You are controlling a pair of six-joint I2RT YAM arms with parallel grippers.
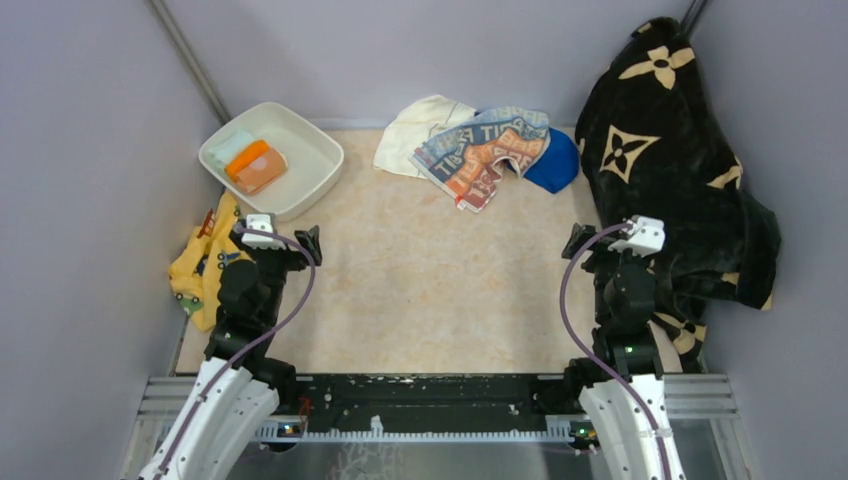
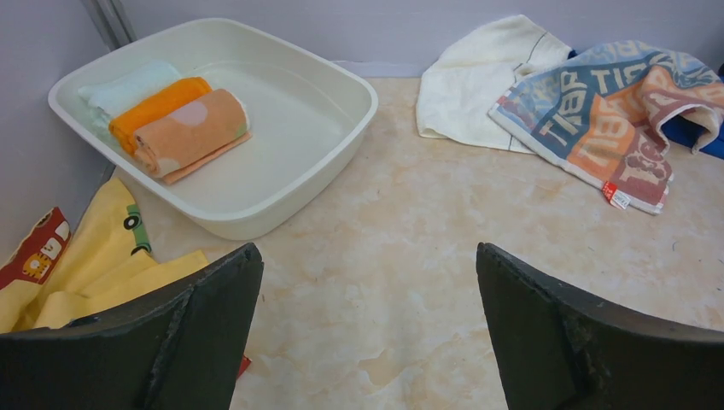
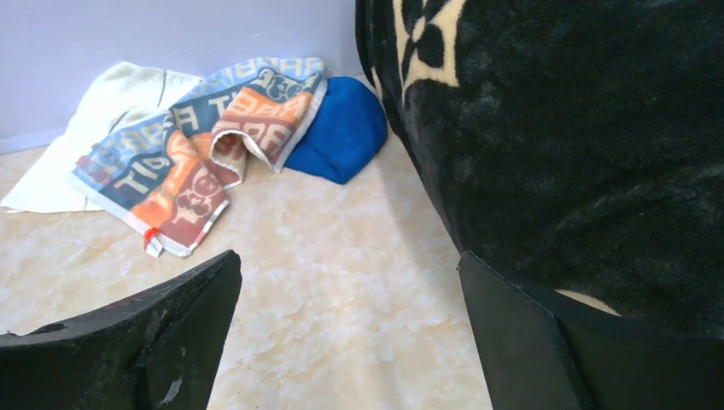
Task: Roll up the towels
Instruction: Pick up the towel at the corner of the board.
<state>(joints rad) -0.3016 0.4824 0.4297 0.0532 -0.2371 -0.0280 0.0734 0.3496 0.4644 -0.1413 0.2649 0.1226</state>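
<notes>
Lettered towel [image 2: 598, 111] atop cream-white towel [image 2: 474, 85], beige tub [image 2: 282, 201] alongside.

Bench [image 1: 420, 290] has open room down the middle btwn both arms, a wide lane fwd to the heap at the back wall [image 1: 420, 50]. Heap: cream towel [image 1: 420, 130], printed towel [image 1: 480, 150] draped over it, blue towel [image 1: 555, 160] right up against the black blanket [image 1: 670, 170]. The blanket bulks along the whole R side, just beside the right tool [image 3: 350, 260], blocking outward reach. L side: basin [image 1: 310, 150] w/ rolled cloths [image 2: 183, 128] at the back-left corner. Yellow cloth [image 1: 200, 265] is bunched btwn the left tool [image 2: 367, 256] and the L wall [image 1: 90, 200]. Both tools' jaws stand wide apart.
</notes>
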